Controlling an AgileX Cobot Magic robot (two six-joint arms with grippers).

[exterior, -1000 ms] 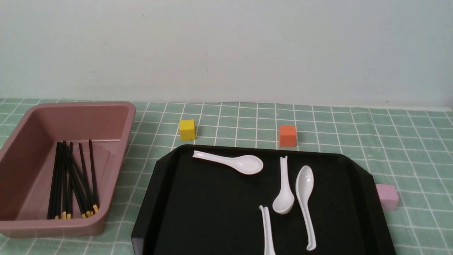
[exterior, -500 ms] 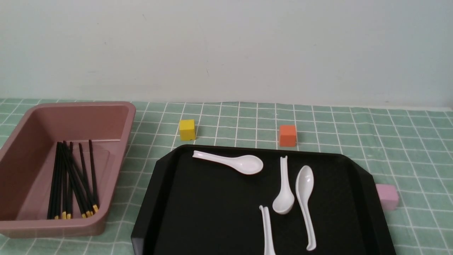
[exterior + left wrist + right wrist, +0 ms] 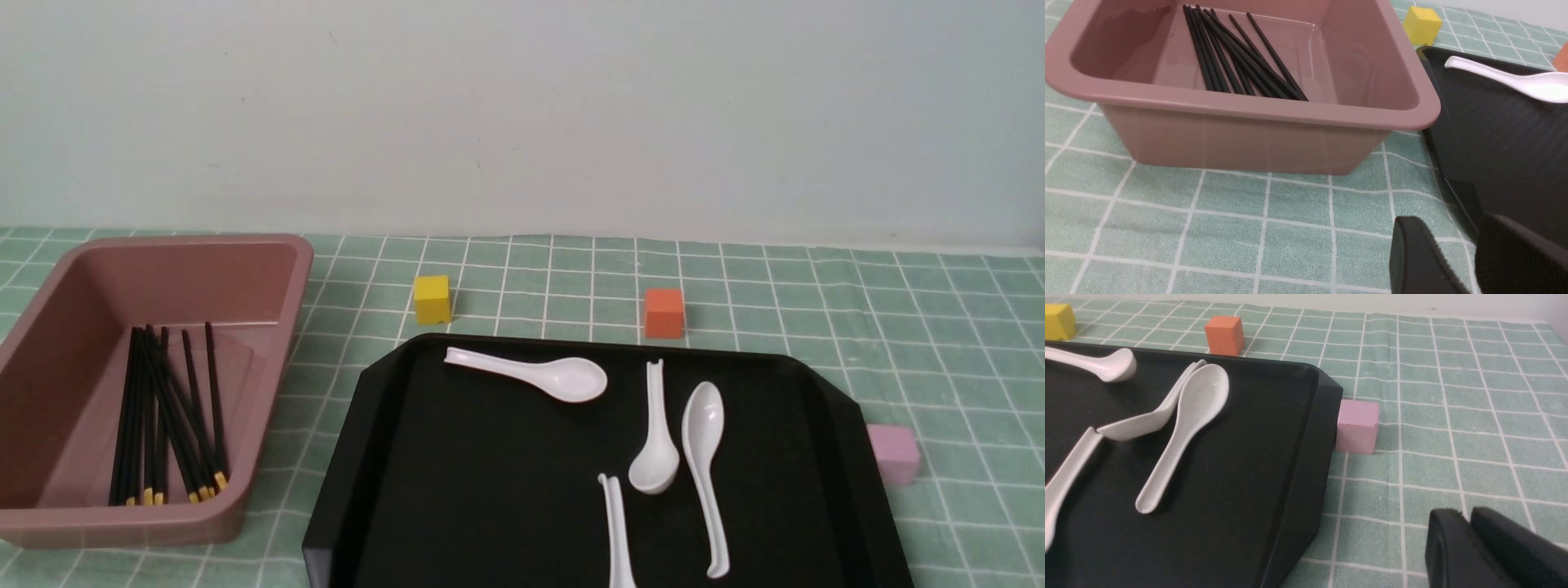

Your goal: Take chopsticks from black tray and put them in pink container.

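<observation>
Placement appears complete, chopsticks (image 3: pixel 167 416) in bin (image 3: pixel 273 359); the left tool (image 3: pixel 1447 222), open, and right tool (image 3: pixel 1466 514), slightly parted, need only rest.

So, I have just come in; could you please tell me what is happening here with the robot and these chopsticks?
Neither the left gripper nor the right gripper is handling anything. The chopsticks in view lie in the pink container; in the visible part of the black tray there are only white spoons. The transfer looks finished, though the tray's near part is out of the front view.
</observation>
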